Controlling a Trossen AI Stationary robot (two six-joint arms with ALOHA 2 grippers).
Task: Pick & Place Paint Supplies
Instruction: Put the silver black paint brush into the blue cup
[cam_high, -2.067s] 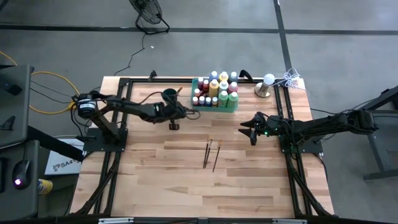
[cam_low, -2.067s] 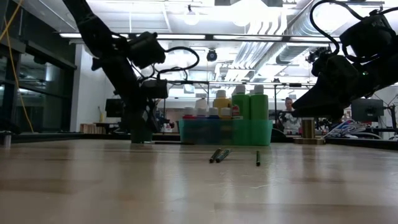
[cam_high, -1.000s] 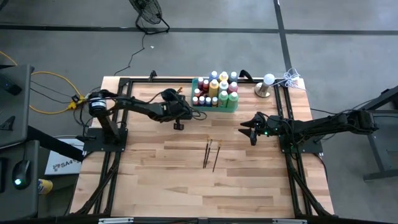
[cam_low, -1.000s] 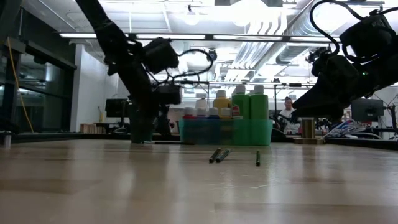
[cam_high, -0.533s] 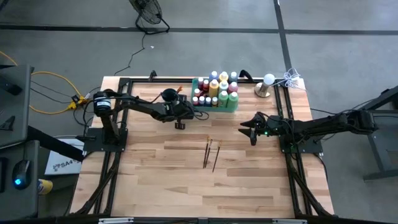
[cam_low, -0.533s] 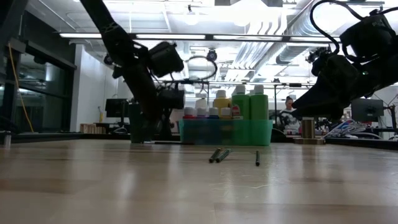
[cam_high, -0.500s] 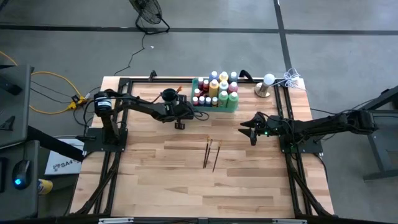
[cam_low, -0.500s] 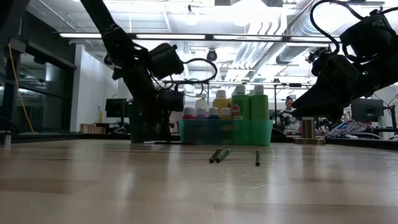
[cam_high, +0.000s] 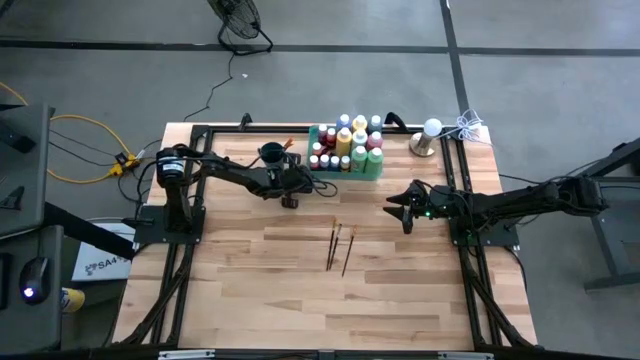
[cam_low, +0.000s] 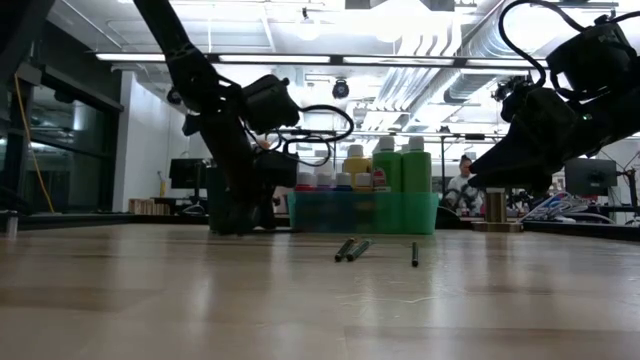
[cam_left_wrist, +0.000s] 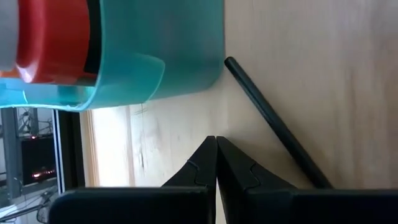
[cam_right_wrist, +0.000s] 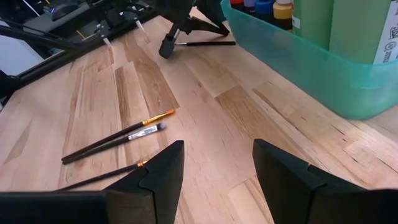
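The left pincer (cam_high: 290, 201) has slid right toward the green tray (cam_high: 368, 172) of paint bottles (cam_high: 345, 142), fingers pressed together beside a loose brush (cam_left_wrist: 273, 126). Three paintbrushes (cam_high: 340, 247) lie mid-counter; the right pincer (cam_high: 404, 212) hovers spread, empty.

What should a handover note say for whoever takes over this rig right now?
Left gripper: shut and empty, low beside the green tray, next to a loose paintbrush.
Right gripper: open, empty, waiting above the table right of the tray.
Done: paint bottles stand in the tray.
Left: three paintbrushes lie mid-table, plus the one by the tray; the dark cup stands left of the tray.
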